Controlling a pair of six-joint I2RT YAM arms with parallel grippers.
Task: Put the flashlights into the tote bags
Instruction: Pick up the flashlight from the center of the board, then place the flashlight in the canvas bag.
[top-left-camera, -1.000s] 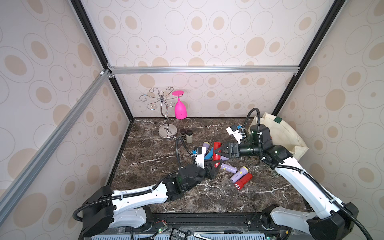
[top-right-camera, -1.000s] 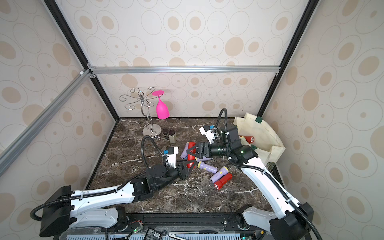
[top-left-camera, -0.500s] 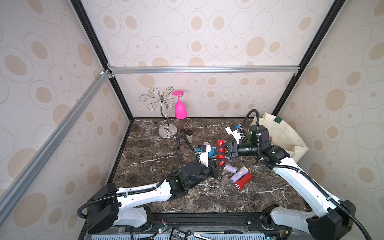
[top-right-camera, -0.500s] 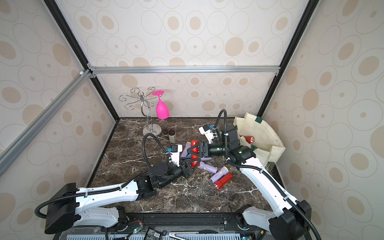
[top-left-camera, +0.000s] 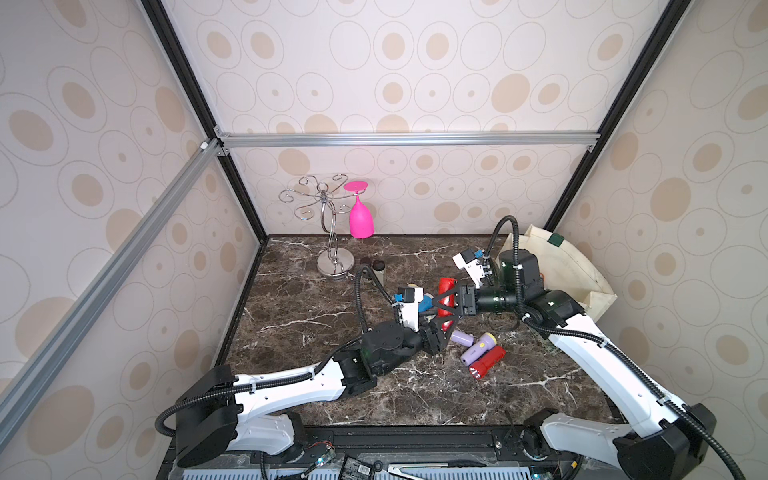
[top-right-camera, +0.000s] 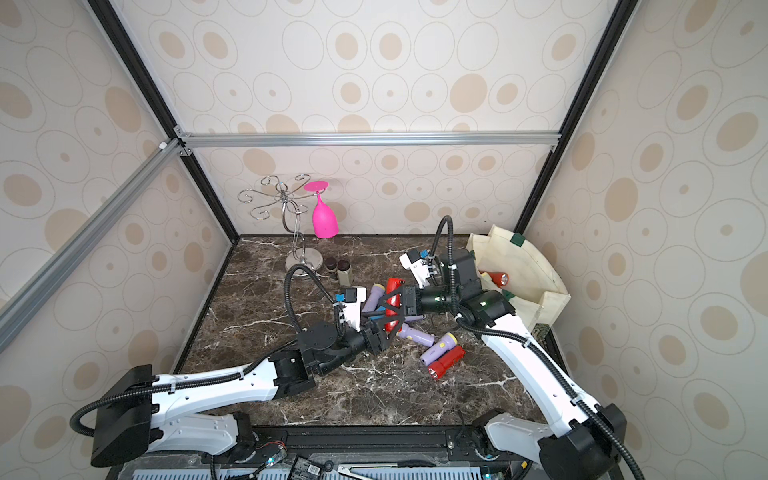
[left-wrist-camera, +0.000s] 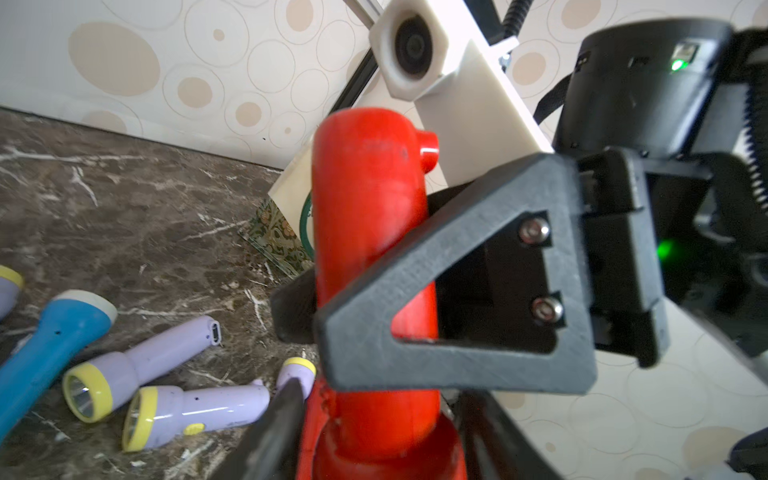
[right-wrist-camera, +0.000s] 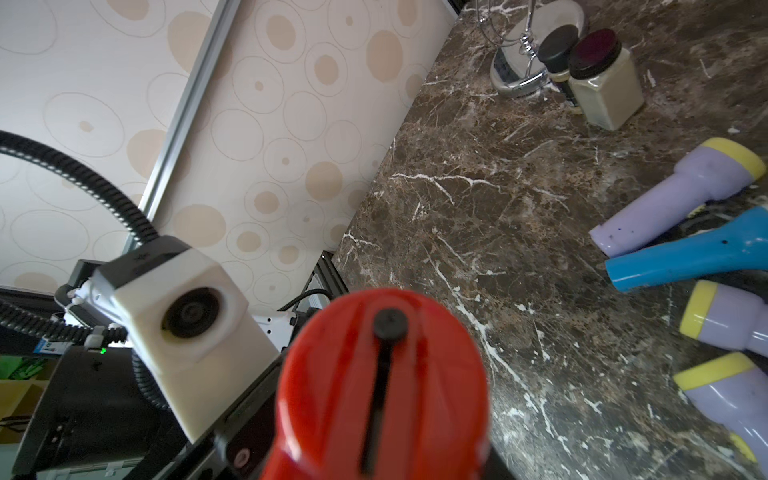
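Note:
A red flashlight (top-left-camera: 446, 291) (top-right-camera: 392, 291) hangs above the middle of the table between both arms. My right gripper (top-left-camera: 442, 309) (right-wrist-camera: 374, 453) is shut on its barrel (left-wrist-camera: 370, 232). My left gripper (top-left-camera: 444, 329) (left-wrist-camera: 380, 424) stands open, its jaws loosely round the wide head. The cream tote bag (top-left-camera: 565, 266) (top-right-camera: 523, 266) stands in the back right corner with a red flashlight (top-right-camera: 494, 279) inside. On the table lie a blue flashlight (left-wrist-camera: 45, 345), lilac ones (top-left-camera: 478, 347) (left-wrist-camera: 137, 365) and a red one (top-left-camera: 486, 362).
A chrome glass rack (top-left-camera: 328, 232) with a pink glass (top-left-camera: 360, 218) stands at the back left. Two dark-capped jars (top-left-camera: 378, 268) sit beside its base. A patterned green panel forms the foot of the bag. Walls close in three sides.
My right gripper has closed on the red flashlight's barrel. My left arm lifted the flashlight toward it, and its jaws have since widened.

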